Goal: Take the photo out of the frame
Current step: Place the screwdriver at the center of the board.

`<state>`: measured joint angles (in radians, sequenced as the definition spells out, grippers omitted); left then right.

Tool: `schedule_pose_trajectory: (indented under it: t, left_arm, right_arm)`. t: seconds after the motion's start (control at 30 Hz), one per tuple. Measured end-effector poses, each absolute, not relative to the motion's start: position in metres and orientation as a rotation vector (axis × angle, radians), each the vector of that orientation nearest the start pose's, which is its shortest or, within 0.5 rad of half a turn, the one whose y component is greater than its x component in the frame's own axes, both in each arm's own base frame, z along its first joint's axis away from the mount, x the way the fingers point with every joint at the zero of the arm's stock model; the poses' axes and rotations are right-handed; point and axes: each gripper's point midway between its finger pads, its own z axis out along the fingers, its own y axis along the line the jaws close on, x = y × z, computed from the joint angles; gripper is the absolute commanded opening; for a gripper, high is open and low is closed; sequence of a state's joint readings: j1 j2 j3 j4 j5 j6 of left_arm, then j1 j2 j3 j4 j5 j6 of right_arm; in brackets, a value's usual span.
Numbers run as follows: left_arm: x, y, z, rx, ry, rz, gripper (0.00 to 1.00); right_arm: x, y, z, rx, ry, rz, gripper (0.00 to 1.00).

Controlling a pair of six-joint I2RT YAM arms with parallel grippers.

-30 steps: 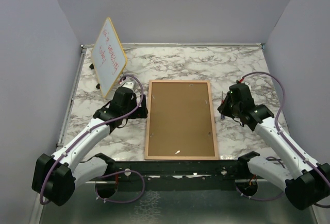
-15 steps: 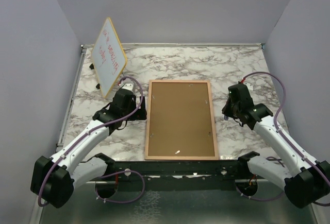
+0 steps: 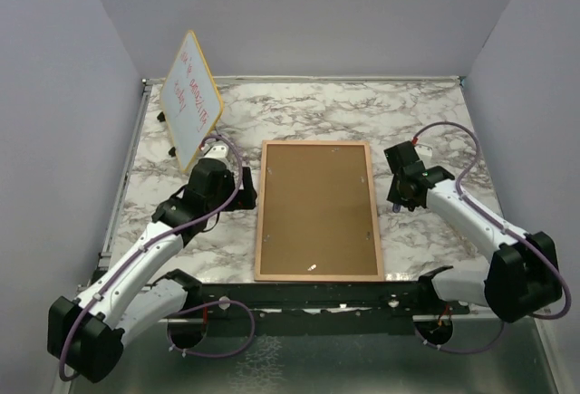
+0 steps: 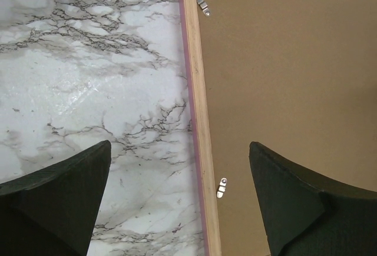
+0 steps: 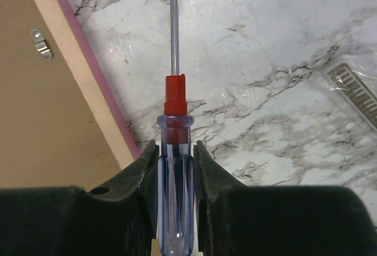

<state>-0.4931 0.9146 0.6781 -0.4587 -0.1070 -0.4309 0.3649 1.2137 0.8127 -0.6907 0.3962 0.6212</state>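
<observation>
Although the frame (image 3: 315, 211) lay flat on the marble table (image 3: 317, 109), its back faced upward, so the photo was hidden in every view. Its long axis ran from the near edge of the table, by the arm bases, straight toward the far wall, and its short sides lay crosswise. It sat between the two arms, in the middle of the tabletop, with its near short side at the table's front edge.

The back was a plain brown fibreboard panel inside a pale wooden rim, and a thin pink border showed along the outer edge. Small metal clips (image 4: 203, 6) sat on the panel just inside the long sides; one more was seen from the right wrist (image 5: 41, 43).

The left gripper (image 4: 179, 156) stood spread wide and held nothing. It straddled the frame's left long edge, with one finger over the marble and the other over the fibreboard.

The right gripper (image 5: 175, 150) was clamped on the clear blue handle of a screwdriver (image 5: 175, 168) with a red collar. The metal shaft pointed away from the wrist over the marble, just beside the frame's right long edge.

A yellow-edged whiteboard (image 3: 192, 97) with red writing stood tilted at the far left of the table.
</observation>
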Motion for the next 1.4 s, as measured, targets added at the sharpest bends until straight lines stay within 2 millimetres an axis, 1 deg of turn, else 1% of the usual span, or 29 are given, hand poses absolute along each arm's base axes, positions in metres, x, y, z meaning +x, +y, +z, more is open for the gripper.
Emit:
schedule_pose_trajectory:
  t: [0.07, 0.1, 0.17, 0.33, 0.43, 0.5, 0.6, 0.7, 0.8, 1.0, 1.4]
  left_arm:
    - [0.246, -0.131, 0.139, 0.012, 2.269, -0.377, 0.99]
    - [0.246, -0.131, 0.140, 0.012, 2.265, -0.380, 0.99]
    - [0.246, -0.131, 0.140, 0.012, 2.265, -0.380, 0.99]
    - [0.247, -0.131, 0.133, 0.016, 2.294, -0.367, 0.99]
    - [0.247, -0.131, 0.130, 0.018, 2.304, -0.361, 0.99]
    - [0.247, -0.131, 0.129, 0.018, 2.308, -0.359, 0.99]
    - [0.247, -0.132, 0.127, 0.021, 2.315, -0.357, 0.99]
    - [0.247, -0.132, 0.124, 0.023, 2.324, -0.354, 0.99]
    - [0.247, -0.132, 0.122, 0.027, 2.333, -0.348, 0.99]
    - [0.248, -0.132, 0.115, 0.031, 2.356, -0.335, 0.99]
    - [0.248, -0.132, 0.117, 0.031, 2.348, -0.337, 0.99]
  right_arm:
    - [0.261, 0.052, 0.076, 0.439, 2.542, -0.184, 0.01]
    - [0.262, 0.052, 0.074, 0.438, 2.546, -0.187, 0.01]
    - [0.263, 0.053, 0.073, 0.437, 2.549, -0.190, 0.01]
    - [0.268, 0.054, 0.075, 0.432, 2.546, -0.189, 0.01]
    - [0.270, 0.053, 0.071, 0.422, 2.555, -0.201, 0.01]
    - [0.270, 0.050, 0.069, 0.411, 2.564, -0.219, 0.01]
    - [0.273, 0.038, 0.066, 0.431, 2.579, -0.281, 0.01]
    - [0.282, 0.032, 0.068, 0.448, 2.574, -0.300, 0.01]
    - [0.285, 0.032, 0.071, 0.442, 2.568, -0.289, 0.01]
    - [0.285, 0.030, 0.072, 0.427, 2.569, -0.292, 0.01]
    - [0.287, 0.028, 0.071, 0.438, 2.562, -0.284, 0.01]
